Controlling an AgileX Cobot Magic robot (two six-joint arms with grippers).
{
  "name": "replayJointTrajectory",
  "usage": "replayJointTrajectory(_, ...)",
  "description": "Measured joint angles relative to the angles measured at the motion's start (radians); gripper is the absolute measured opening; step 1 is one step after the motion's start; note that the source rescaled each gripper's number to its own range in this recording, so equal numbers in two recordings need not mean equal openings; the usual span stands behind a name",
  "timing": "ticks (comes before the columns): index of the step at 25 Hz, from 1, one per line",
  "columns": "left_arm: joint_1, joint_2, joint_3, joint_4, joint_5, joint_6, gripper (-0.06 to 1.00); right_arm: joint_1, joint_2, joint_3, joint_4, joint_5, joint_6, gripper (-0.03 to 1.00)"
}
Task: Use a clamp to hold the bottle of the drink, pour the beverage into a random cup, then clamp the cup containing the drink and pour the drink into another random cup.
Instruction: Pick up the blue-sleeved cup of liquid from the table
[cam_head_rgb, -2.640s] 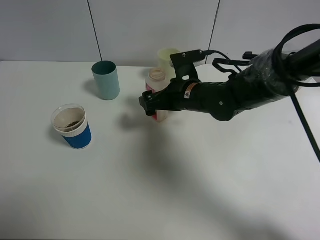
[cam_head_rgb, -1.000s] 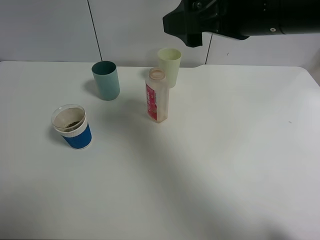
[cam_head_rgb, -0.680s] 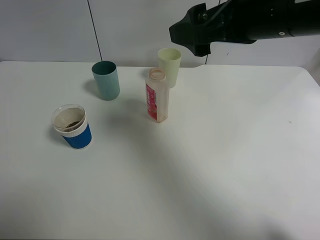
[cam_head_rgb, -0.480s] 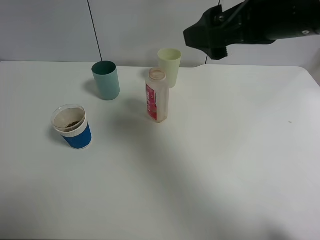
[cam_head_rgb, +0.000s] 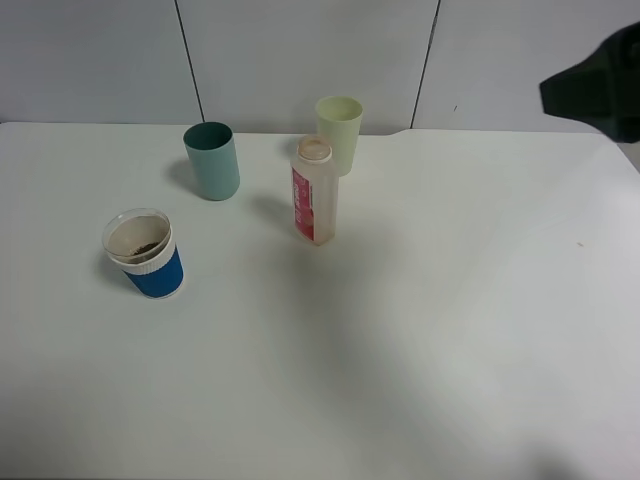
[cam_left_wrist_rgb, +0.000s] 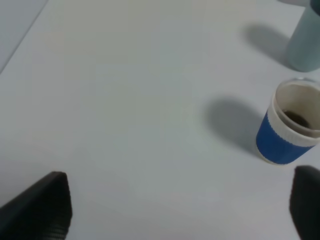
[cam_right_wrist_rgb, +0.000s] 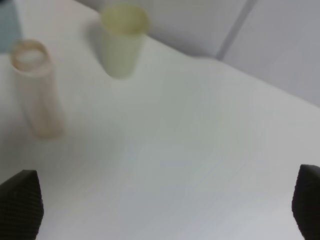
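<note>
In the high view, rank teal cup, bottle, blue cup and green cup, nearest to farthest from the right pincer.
From the right pincer:
1. Green cup, back middle.
2. Bottle, just in front.
3. Teal cup, back left.
4. Blue cup, front left.

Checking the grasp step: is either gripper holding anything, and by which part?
Nothing is held. The left gripper and the right gripper are open and empty; the bottle stands untouched on the table.
</note>
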Motion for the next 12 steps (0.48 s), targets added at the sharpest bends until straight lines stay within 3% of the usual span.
replayJointTrajectory(7, 0.000, 0.000, 0.000, 0.000, 0.000, 0.000, 0.62, 0.000, -0.223, 0.000, -0.038, 0.215, 0.018, 1.00)
replayJointTrajectory(12, 0.000, 0.000, 0.000, 0.000, 0.000, 0.000, 0.62, 0.000, -0.343, -0.001, -0.029, 0.315, 0.016, 1.00)
